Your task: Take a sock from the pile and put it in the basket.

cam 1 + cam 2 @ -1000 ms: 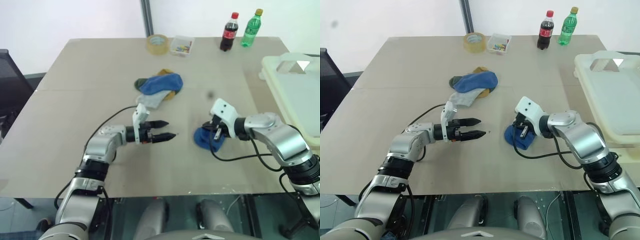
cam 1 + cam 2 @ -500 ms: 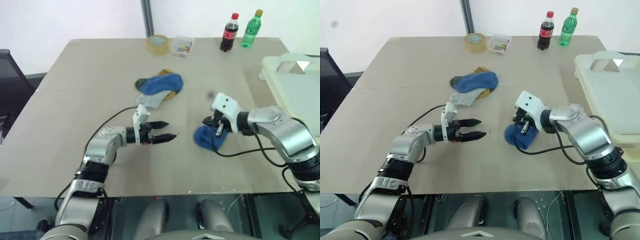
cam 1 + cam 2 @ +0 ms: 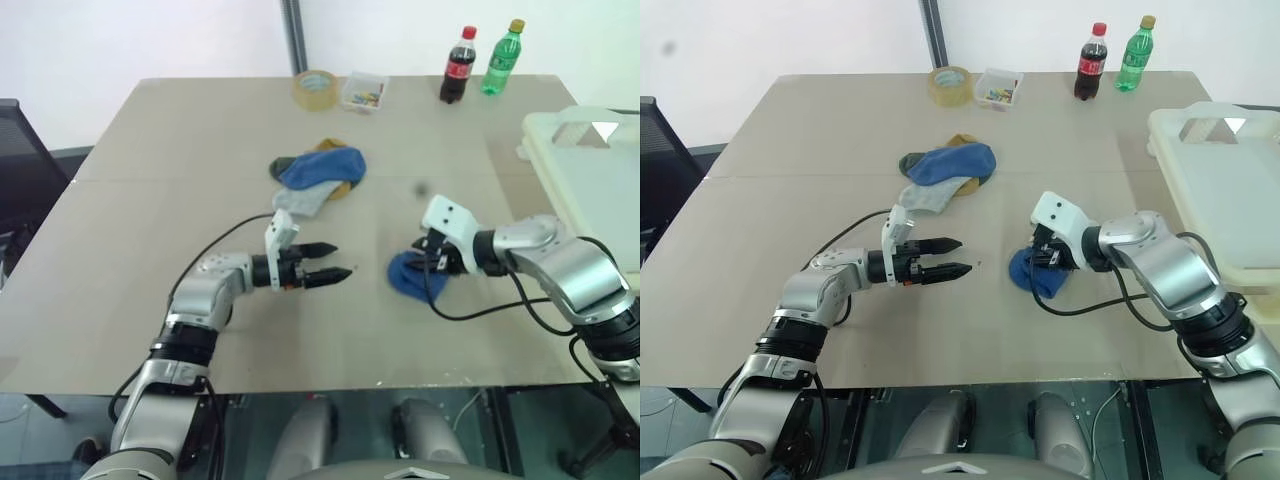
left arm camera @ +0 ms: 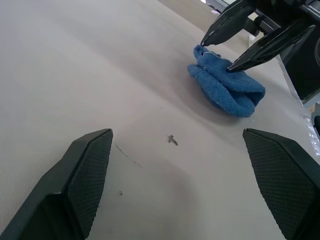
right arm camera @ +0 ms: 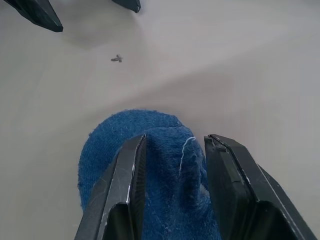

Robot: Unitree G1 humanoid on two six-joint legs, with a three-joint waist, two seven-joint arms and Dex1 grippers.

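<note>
Blue sock (image 5: 150, 175): lying on the table (image 3: 150, 200), well apart from the pile; a rumpled, folded lump of fuzzy terry knit with one pale loose thread showing.
Right gripper (image 5: 172, 165): I see its two black fingers parted and straddling a raised fold of the blue sock. In the left wrist view the tips are spread over the cloth, not pinching it. I judge the sock is not gripped at present (the straddle would suit taking a fresh bite on the fold).
Left gripper (image 3: 335, 259): fingers spread wide, nothing between them, hanging just above the bare table and pointing toward the blue sock; I read it as waiting in front of the sock.
Pile (image 3: 318, 175): a blue sock draped over a light grey one, with mustard and dark green edges peeking out, near mid-table.
Basket (image 3: 600, 180): pale cream, at the table's right edge, well apart from the blue sock; no sock visible in the part I can see.
Far edge: tape roll (image 3: 314, 88), small clear box (image 3: 364, 92), cola bottle (image 3: 459, 65), green bottle (image 3: 504, 57).
</note>
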